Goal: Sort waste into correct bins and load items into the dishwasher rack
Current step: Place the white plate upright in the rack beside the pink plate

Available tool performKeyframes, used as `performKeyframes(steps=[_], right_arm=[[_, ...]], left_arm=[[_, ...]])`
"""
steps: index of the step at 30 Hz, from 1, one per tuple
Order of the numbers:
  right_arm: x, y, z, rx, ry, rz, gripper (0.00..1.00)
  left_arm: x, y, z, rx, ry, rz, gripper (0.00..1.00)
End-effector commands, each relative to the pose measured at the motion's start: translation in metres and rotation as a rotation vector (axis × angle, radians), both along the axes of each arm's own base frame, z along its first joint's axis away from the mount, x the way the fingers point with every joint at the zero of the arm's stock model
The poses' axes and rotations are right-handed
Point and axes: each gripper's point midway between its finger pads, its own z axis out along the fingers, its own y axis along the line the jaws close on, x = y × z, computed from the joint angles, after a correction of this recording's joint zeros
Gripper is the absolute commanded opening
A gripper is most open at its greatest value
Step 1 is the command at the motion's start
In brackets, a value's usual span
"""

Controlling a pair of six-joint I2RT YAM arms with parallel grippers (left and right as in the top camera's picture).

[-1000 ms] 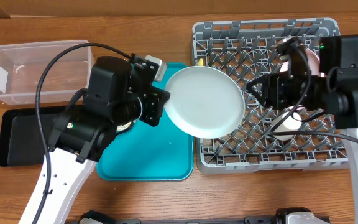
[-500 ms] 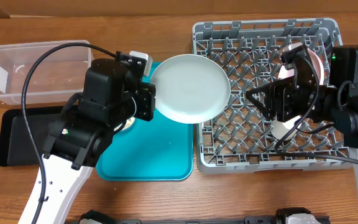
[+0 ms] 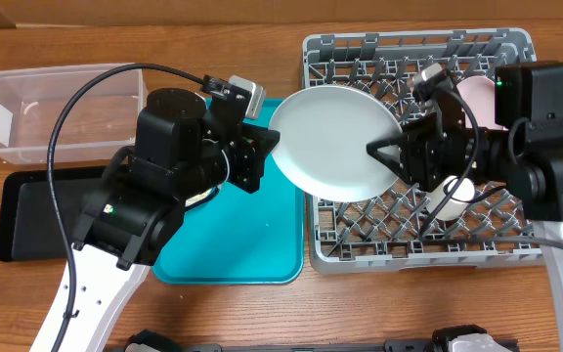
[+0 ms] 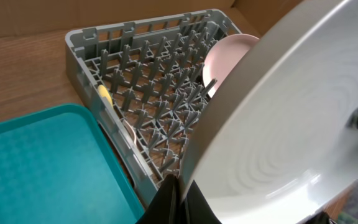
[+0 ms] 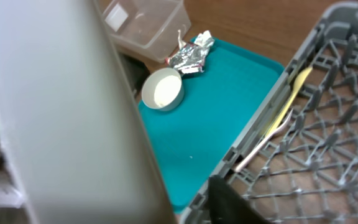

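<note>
Clamping left rim of pale grey plate (image 3: 335, 142), left gripper (image 3: 269, 155) is holding it tilted above left side of dishwasher rack (image 3: 516, 244), which is sitting toward table's right edge. Right gripper (image 3: 377, 152) is meeting plate's opposite rim; whether it is clamping, cannot tell. Pinkish-white plate (image 3: 477, 93) is standing among pegs toward far right corner. Crumpled foil wrapper (image 5: 190, 56) and small bowl (image 5: 162, 89) are lying on teal tray (image 3: 252, 244) mid-table.

Two plates (image 3: 335, 142) (image 3: 479, 95), one rack (image 3: 399, 244), one bowl (image 5: 163, 88), one wrapper (image 5: 190, 56)
</note>
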Motion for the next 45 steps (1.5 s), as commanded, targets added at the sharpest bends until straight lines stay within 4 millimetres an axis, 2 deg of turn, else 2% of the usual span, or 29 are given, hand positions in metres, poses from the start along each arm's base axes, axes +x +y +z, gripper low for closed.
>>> performKeyframes(steps=[1,3,4,6,11,16,20,23,28,36,38,45], right_arm=[[0.002,-0.003,0.003,-0.025,-0.034,-0.01,0.19],[0.006,-0.011,0.002,-0.058,-0.033,-0.071,0.14],[0.008,-0.015,0.001,-0.075,-0.032,-0.102,0.1],[0.014,-0.028,-0.003,-0.119,-0.022,-0.196,0.04],[0.028,-0.063,-0.012,-0.216,0.017,-0.438,0.04],[0.044,-0.146,-0.017,-0.447,-0.003,-0.881,0.04],[0.05,-0.177,-0.016,-0.58,-0.047,-0.998,0.04],[0.057,-0.184,-0.022,-0.648,-0.046,-1.01,0.04],[0.073,-0.187,-0.045,-0.755,-0.004,-0.956,0.04],[0.1,-0.2,-0.079,-0.893,0.052,-0.975,0.04],[0.106,-0.198,-0.086,-0.896,0.059,-0.97,0.04],[0.11,-0.187,-0.098,-0.847,0.097,-0.921,0.04]], left_arm=[[-0.006,-0.003,0.005,-0.017,0.007,-0.012,0.24],[-0.003,0.002,0.002,0.001,0.007,0.014,0.66],[-0.002,0.003,0.002,0.007,0.007,0.022,0.75],[-0.001,0.007,0.001,0.022,0.003,0.046,0.85],[0.0,0.026,0.0,0.078,-0.012,0.134,0.88],[-0.006,0.032,0.009,0.074,-0.04,0.144,0.88],[-0.01,0.033,0.013,0.068,-0.052,0.145,0.89],[-0.01,0.033,0.013,0.068,-0.052,0.145,0.89],[-0.01,0.034,0.012,0.07,-0.048,0.144,0.9],[-0.013,0.034,0.009,0.075,-0.033,0.14,0.91],[-0.013,0.034,0.009,0.075,-0.033,0.14,0.91],[-0.013,0.034,0.009,0.075,-0.033,0.14,0.92]])
